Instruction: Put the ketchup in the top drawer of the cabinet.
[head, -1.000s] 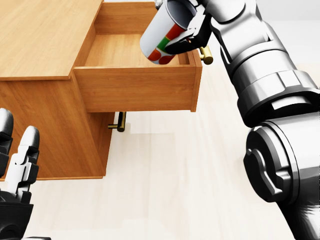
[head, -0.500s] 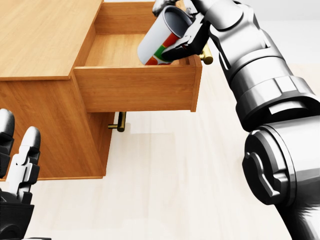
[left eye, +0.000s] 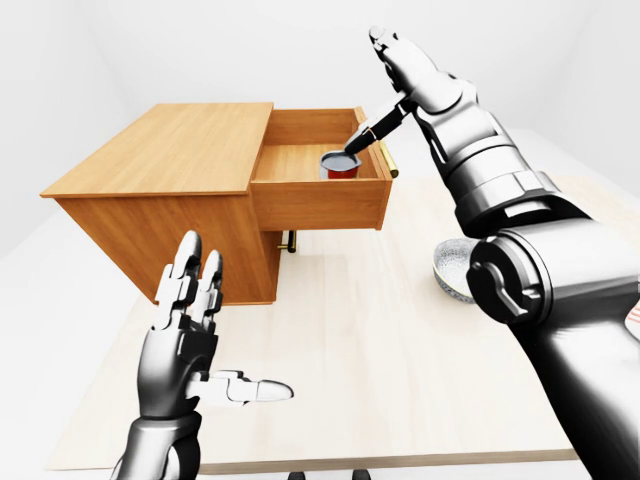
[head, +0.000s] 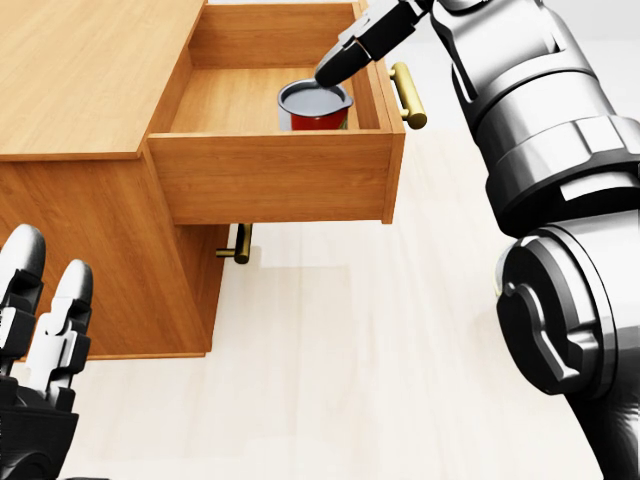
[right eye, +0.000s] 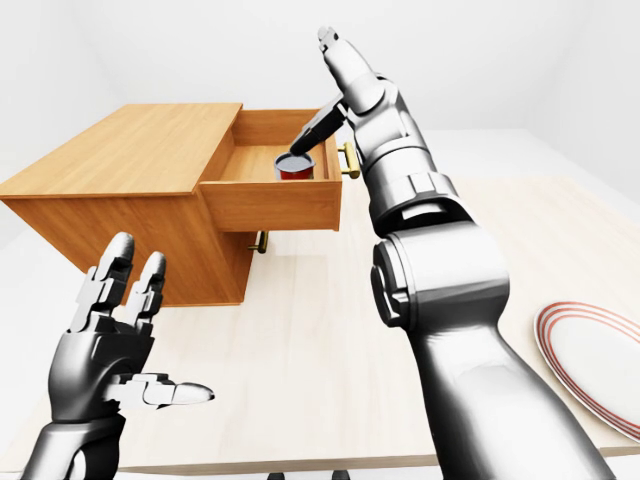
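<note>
Room: plain white walls and floor, nothing else standing about that I can see.
Surface: pale wooden table (left eye: 380, 350), smooth and flat, with plenty of bare top between cabinet and bowl.
Cabinet: wooden cabinet (left eye: 170, 190) sits on the table toward the left of the left-eye view, its top drawer (head: 270, 175) pulled out, brass handle (head: 407, 95) on its face.
Lower handle: a second brass pull (head: 240, 243) shows under the open drawer, that drawer shut.
Ketchup: ketchup (head: 314, 106) stands upright inside the top drawer, near the handle end, resting on the drawer floor; red body, grey top.
Handling: looks like a rigid, light container with a smooth, likely slippery wall; I judge a wrap round the sides, about mid-height, would hold it best, not the top.
Right hand: right hand (head: 365, 40) hangs just above the ketchup, fingers spread and straight, gripping nothing; one fingertip sits close to the rim, whether touching I cannot tell.
Left hand: left hand (left eye: 195, 330) is raised low at the left, fingers apart, empty.
Others: a bowl (left eye: 452, 270) and a plate (right eye: 592, 362) lie on the table to the right, well apart from the cabinet.
Progress: ketchup appears delivered; the drawer stands open.
</note>
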